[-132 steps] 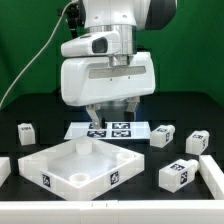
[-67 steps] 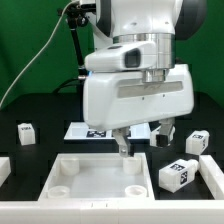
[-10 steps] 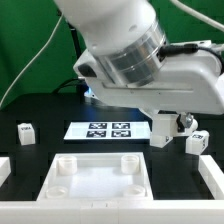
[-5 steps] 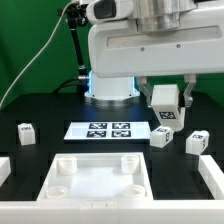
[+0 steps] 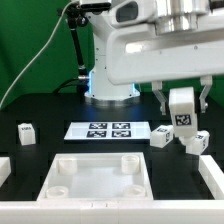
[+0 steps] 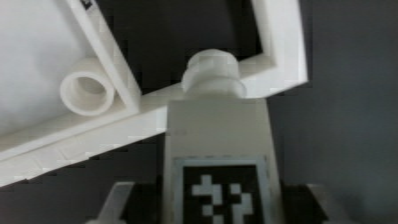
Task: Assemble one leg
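Observation:
My gripper [image 5: 181,118] is shut on a leg [image 5: 181,106], a white post with a square marker tag on its face, and holds it in the air at the exterior view's right. In the wrist view the held leg [image 6: 221,130] fills the middle, its round peg end pointing at the dark gap between the tray and the white rail. The large white square tray-like piece [image 5: 62,176] lies at the front, below and to the exterior view's left of the gripper; its corner hole shows in the wrist view [image 6: 86,92]. Three more legs lie on the table: one [image 5: 26,132], one [image 5: 160,137], one [image 5: 196,142].
The marker board [image 5: 106,130] lies flat behind the tray. The robot's white base [image 5: 110,85] stands at the back. White rails [image 5: 213,178] border the table at the exterior view's right and left front.
The gripper has picked a leg up from the table's right front and lifted it; over the last second it moved towards the exterior view's right. The tray has shifted forward and squared up.

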### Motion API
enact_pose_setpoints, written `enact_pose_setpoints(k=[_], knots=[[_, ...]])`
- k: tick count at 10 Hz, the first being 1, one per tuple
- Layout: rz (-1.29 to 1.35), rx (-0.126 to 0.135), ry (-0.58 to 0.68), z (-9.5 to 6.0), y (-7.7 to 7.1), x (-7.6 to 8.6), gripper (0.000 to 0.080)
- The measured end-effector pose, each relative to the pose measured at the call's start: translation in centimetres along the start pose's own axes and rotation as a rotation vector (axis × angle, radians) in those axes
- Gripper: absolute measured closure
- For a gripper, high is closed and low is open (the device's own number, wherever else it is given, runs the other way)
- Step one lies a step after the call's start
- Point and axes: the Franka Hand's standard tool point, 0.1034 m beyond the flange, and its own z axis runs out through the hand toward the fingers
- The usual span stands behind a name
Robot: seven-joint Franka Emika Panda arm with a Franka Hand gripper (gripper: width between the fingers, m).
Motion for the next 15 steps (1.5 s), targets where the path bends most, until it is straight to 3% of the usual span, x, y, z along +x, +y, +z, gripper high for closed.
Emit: enact_pose_setpoints(k=[1,3,5,7,8,9,11,12,15], knots=[[-0.018,-0.004,-0.003,0.0,0.9,0.4,0.0519],[-0.031,0.001,-0.005,0.0,0.1,0.1,0.0519],[-0.045,-0.003,-0.007,0.2,0.5,0.0,0.0519],[-0.162,-0.035,0.022,1.3,2.8,-0.2,0.0519],[-0.22,-0.052,0.053,1.6,4.7,0.8,0.0519],[-0.266,-0.05,0.107,1.9,5.0,1.6,0.0519],[-0.259,-0.044,0.108,2.0,4.8,1.5,0.0519],[-0.262,-0.022,0.218,1.8,4.5,2.2,0.0519],[-0.267,-0.011,0.283,2.8,4.9,1.3,0.0519]])
